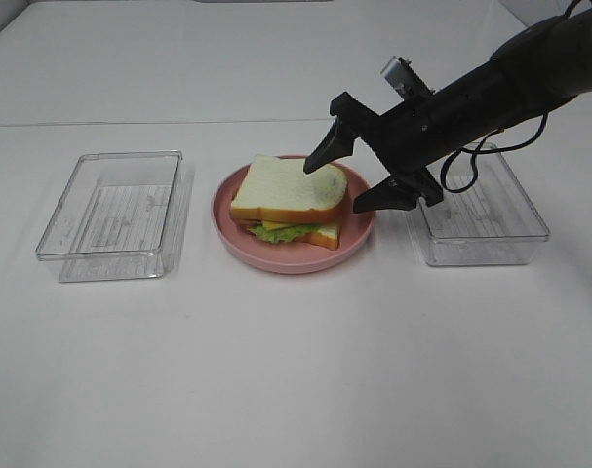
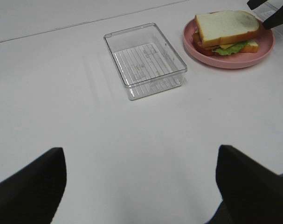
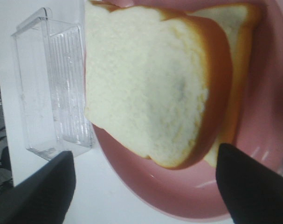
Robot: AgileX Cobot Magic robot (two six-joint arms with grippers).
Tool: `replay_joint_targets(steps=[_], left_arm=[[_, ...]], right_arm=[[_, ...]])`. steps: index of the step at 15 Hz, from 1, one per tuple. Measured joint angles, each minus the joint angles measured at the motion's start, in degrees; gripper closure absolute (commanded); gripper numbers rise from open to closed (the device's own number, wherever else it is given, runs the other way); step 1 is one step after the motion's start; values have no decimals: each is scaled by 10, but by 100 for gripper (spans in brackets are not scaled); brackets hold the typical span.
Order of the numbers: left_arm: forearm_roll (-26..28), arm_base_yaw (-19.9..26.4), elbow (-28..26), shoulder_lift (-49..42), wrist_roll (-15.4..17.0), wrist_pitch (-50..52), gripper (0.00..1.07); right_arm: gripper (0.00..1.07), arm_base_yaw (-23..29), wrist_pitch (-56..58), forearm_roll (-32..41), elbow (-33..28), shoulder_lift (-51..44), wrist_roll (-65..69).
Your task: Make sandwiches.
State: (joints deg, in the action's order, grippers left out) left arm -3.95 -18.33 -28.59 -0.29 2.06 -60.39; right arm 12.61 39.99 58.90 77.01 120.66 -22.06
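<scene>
The sandwiches are one stack (image 1: 288, 190) on the round pink plate (image 1: 276, 259) at the table's middle. A white bread slice with orange-brown crust lies on top, and green lettuce (image 1: 281, 232) and yellow cheese (image 2: 227, 45) peek out above the bottom slice. My right gripper (image 1: 352, 175) hovers at the plate's right rim, open, its fingers clear of the top slice (image 3: 146, 88) and holding nothing. My left gripper (image 2: 141, 191) is open and empty over bare table, well short of the stack (image 2: 227, 30).
A clear plastic container (image 1: 110, 214) stands left of the plate, also seen in the left wrist view (image 2: 146, 60). A second clear container (image 1: 481, 219) sits to the right, partly under my right arm. The table is white.
</scene>
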Motion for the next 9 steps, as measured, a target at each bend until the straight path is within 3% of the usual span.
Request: replay_joint_targets(steps=[5,9], left_arm=[[0,0,0,0,0,0,24],[0,0,0,0,0,0,24]], right_arm=[[28,0,26,-205,0,-100,76],[29,0,172,-400,-1,-212,138]])
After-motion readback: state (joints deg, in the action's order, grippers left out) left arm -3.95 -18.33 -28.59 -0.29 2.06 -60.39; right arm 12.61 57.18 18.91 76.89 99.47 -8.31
